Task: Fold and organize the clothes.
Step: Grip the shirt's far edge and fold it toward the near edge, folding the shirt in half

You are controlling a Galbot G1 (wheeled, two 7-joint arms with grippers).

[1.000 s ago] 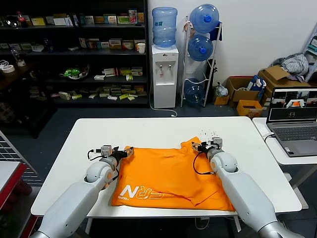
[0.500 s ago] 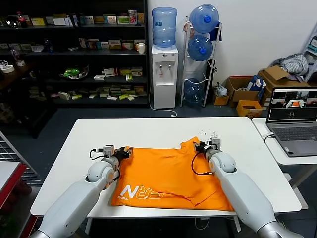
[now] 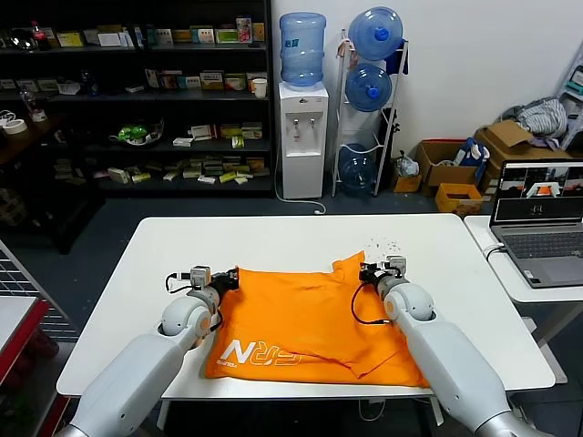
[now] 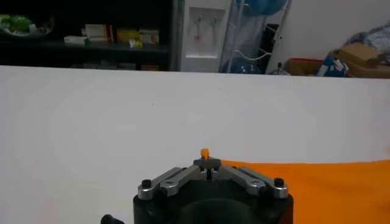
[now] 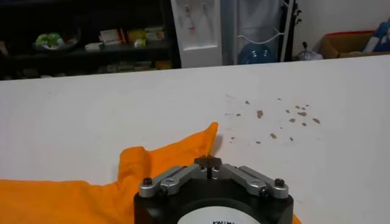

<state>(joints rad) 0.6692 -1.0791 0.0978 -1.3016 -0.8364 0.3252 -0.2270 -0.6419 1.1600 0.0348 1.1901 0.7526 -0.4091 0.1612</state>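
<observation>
The orange T-shirt [image 3: 310, 323] lies spread on the white desk [image 3: 273, 241], lettering at its near left. The left pincer [image 3: 232, 275] is clamped tight on the shirt's far left corner. The right pincer [image 3: 366, 270] is pinched closed on the far right edge.

White table [image 3: 164, 264] with a shirt on it

An orange T-shirt [image 3: 310, 319] lies spread flat toward the near edge; small brown crumbs [image 3: 384, 244] dot the bare top beyond it.
</observation>
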